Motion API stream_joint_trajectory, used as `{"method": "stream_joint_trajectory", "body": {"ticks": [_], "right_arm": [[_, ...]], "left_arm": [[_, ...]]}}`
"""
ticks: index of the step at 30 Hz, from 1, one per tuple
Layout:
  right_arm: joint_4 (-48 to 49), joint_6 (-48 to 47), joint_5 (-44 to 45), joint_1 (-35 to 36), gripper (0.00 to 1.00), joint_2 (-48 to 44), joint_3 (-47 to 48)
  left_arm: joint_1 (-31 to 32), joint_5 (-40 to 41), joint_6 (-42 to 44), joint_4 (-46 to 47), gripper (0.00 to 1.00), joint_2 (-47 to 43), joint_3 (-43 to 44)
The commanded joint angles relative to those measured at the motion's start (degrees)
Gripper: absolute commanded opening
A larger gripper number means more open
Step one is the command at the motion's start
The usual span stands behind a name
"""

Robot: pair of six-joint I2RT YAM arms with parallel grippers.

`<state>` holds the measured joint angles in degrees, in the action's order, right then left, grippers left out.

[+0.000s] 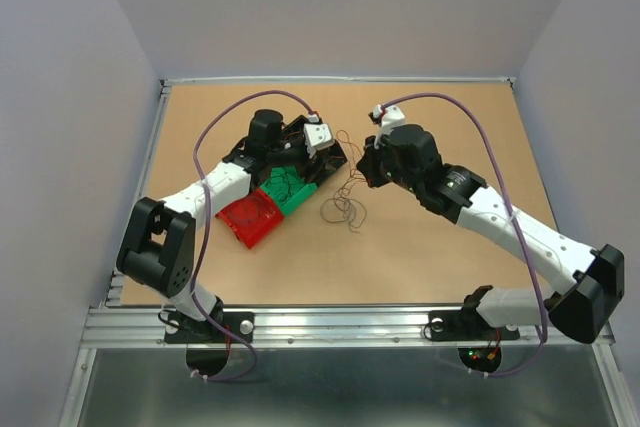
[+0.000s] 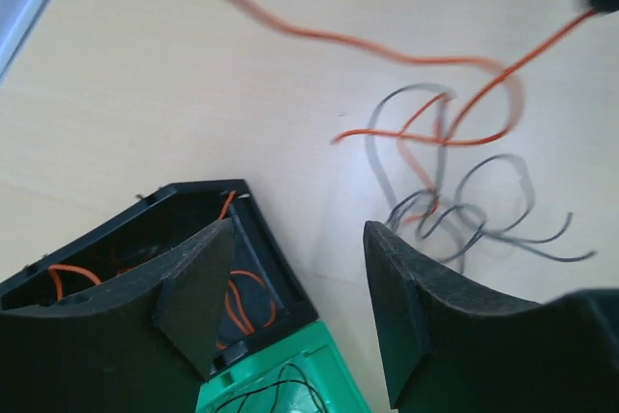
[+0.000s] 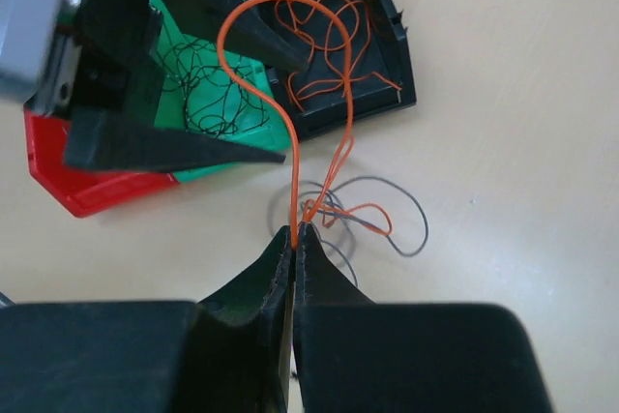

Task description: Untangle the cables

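A metal rail (image 1: 330, 322) lines the near edge of the tan desk (image 1: 430, 257), which is walled by pale panels (image 1: 340, 7). Left of centre, a red bin (image 1: 248, 217), green bin (image 1: 288, 190) and black bin (image 3: 406, 84) touch in a row. The left pincer (image 2: 300, 239) hangs empty, jaws well apart, at the black bin's edge. The right pincer (image 3: 295, 234) is clamped tight on an orange wire (image 3: 290, 132) rising from the cables (image 1: 343, 209), a loose clump at the desk's centre.
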<state>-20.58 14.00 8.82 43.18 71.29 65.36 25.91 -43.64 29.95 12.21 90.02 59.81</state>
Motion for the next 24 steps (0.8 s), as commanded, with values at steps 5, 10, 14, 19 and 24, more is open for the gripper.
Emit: {"method": "stream_joint_trajectory", "body": {"ticks": [5,10,14,19,24], "right_arm": [[4.8,-1.4,-8.2,0.2,0.01,5.6,-2.1],[5.2,-1.6,-10.2,0.2,0.0,5.9,-2.2],[5.4,-1.5,-10.3,0.2,0.01,6.0,-2.3],[5.3,-1.3,-9.6,0.2,0.0,6.7,-2.3],[5.3,-1.3,-11.2,0.2,0.01,7.4,-2.1]], "left_arm": [[0.9,-8.7,4.2,1.6,0.68,-7.3,-3.4],[0.9,-8.2,3.6,4.0,0.76,-8.5,-5.1],[0.7,-4.9,1.2,6.9,0.93,-9.3,-6.0],[0.6,-1.2,0.0,11.2,0.93,-12.1,-8.8],[1.0,-1.6,1.6,12.1,0.94,-15.7,-11.2]]}}
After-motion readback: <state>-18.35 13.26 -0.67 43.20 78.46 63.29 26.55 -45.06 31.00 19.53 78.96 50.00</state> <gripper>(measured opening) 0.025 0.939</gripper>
